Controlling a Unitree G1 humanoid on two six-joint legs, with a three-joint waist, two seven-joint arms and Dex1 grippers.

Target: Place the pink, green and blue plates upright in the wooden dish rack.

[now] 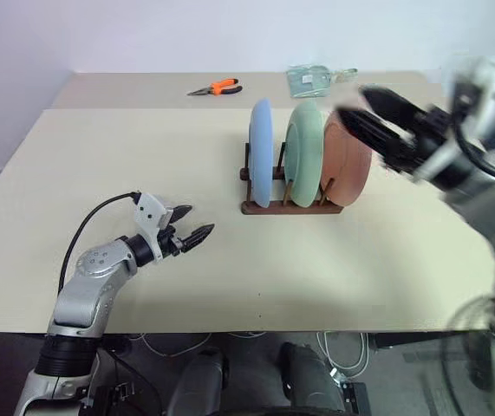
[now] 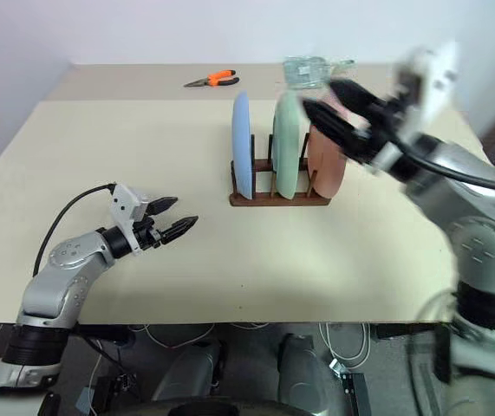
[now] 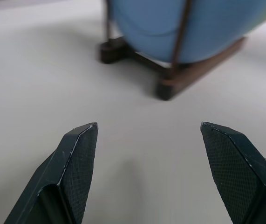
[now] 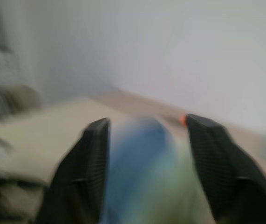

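My right gripper [image 1: 364,108], jaws half open and empty, hovers just right of the round pink plate [image 1: 351,169], upright in the dark-brown wooden dish rack [image 1: 292,206].

**Odds and ends at the back of the table**

Orange-handled pliers [image 1: 216,87] lie on the beige table [image 1: 126,173], far beyond the left fingers. A clear plastic packet [image 1: 309,80] sits near them, behind the right fingers. Cables [image 1: 338,351] trail below the table's near edge.

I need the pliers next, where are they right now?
The pliers lie at the table's far edge, left of the clear packet, behind the rack of plates.
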